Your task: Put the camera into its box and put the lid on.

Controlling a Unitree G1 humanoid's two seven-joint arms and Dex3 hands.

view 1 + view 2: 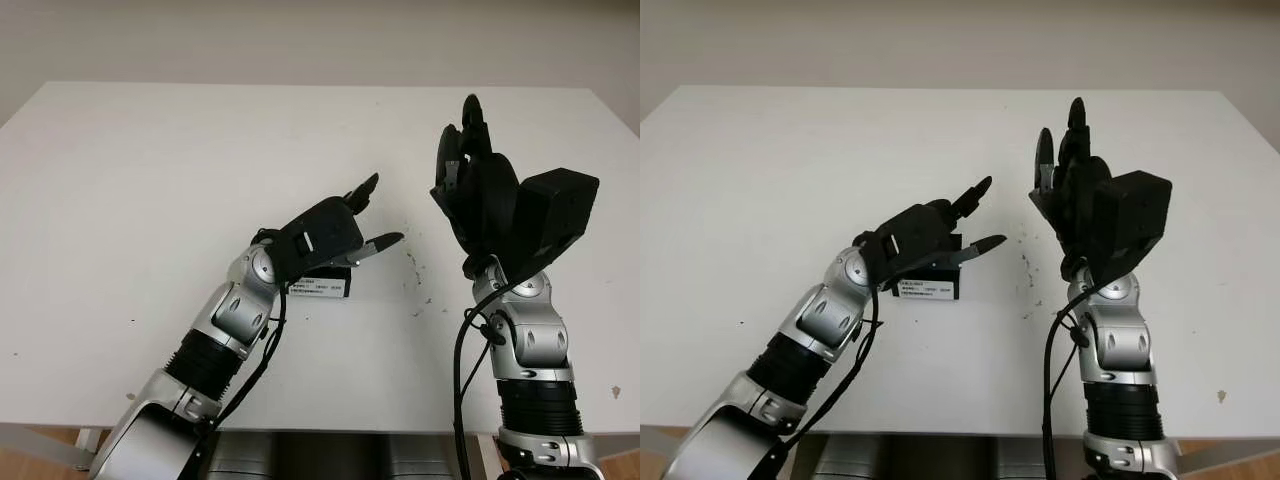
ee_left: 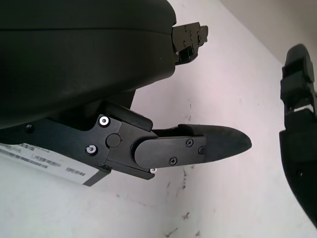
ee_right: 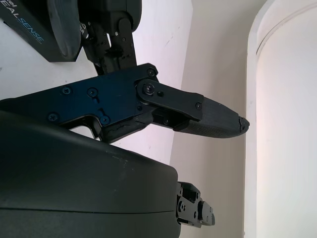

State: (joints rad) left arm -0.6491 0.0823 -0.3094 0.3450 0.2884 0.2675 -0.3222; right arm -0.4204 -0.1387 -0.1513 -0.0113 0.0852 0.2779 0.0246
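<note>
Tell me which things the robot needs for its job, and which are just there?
Needed for the job:
- black box with a white label, lying on the table under the left hand
- left hand, open, over the box
- right hand, open, raised above the table's right part

Just there:
- white table
- small dark specks on the table between the hands

Matt white table, matt black box with white paper label

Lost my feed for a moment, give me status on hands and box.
Left hand open, over the black box. Right hand open, raised above the table, off to the box's right. Lid looks on. Nothing in the way.
</note>
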